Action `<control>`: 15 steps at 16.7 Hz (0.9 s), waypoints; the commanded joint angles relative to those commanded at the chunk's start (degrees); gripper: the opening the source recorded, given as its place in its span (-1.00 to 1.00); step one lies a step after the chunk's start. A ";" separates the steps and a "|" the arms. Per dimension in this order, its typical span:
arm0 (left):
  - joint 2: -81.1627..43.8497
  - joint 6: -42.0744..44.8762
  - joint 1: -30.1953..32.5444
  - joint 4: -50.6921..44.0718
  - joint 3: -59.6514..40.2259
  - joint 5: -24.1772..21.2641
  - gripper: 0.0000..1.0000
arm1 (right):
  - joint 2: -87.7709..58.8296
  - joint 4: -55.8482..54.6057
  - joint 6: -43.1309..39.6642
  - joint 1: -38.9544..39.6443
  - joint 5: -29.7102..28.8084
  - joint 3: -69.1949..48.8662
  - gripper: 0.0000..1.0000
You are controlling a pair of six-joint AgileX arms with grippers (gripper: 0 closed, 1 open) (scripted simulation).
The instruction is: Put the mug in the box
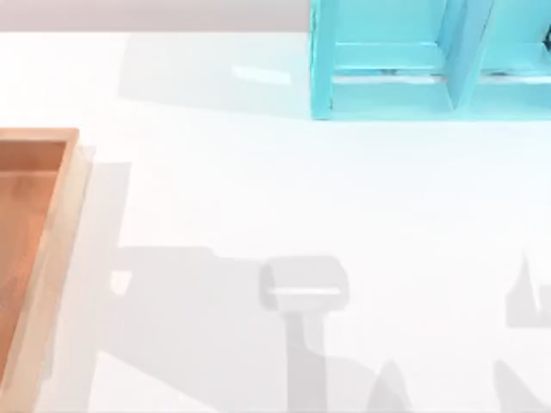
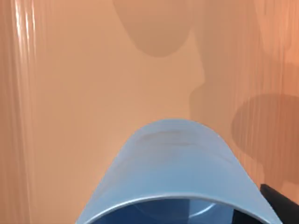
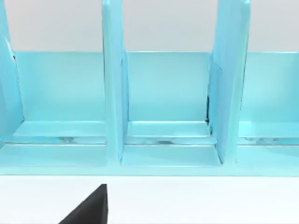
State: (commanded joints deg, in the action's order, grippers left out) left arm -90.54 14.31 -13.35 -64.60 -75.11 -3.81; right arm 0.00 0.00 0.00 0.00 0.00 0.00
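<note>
Top view: white table (image 1: pixel 284 198); large shallow wooden box (image 1: pixel 39 258), orange-brown inside w/ pale rim, at left edge; cyan shelf unit (image 1: pixel 413 69) far right. Left wrist view: small plain blue mug (image 2: pixel 173 172) over box floor, just beside left gripper; grasp state cannot be told. Risk: if mug isn't yet seated, letting go could tip or roll it. Right gripper (image 3: pixel 88 207) parked facing shelf.
</note>
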 joint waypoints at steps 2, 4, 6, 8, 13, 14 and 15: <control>-0.62 0.23 -0.31 4.29 2.71 -0.07 -1.00 | 0.00 0.00 0.00 0.00 0.00 0.00 1.00; -1.16 0.46 -0.61 9.26 5.58 -0.11 -1.00 | 0.00 0.00 0.00 0.00 0.00 0.00 1.00; -2.19 0.74 -0.91 11.92 8.13 -0.24 -1.00 | 0.00 0.00 0.00 0.00 0.00 0.00 1.00; -2.63 0.87 -1.05 12.37 8.65 -0.32 -1.00 | 0.00 0.00 0.00 0.00 0.00 0.00 1.00; -2.63 0.87 -1.05 12.37 8.65 -0.32 -0.55 | 0.00 0.00 0.00 0.00 0.00 0.00 1.00; -2.63 0.87 -1.05 12.37 8.65 -0.32 -0.40 | 0.00 0.00 0.00 0.00 0.00 0.00 1.00; -2.63 0.87 -1.05 12.37 8.65 -0.32 -0.25 | 0.00 0.00 0.00 0.00 0.00 0.00 1.00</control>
State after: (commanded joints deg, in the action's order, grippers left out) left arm -93.17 15.18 -14.39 -52.23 -66.46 -4.14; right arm 0.00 0.00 0.00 0.00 0.00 0.00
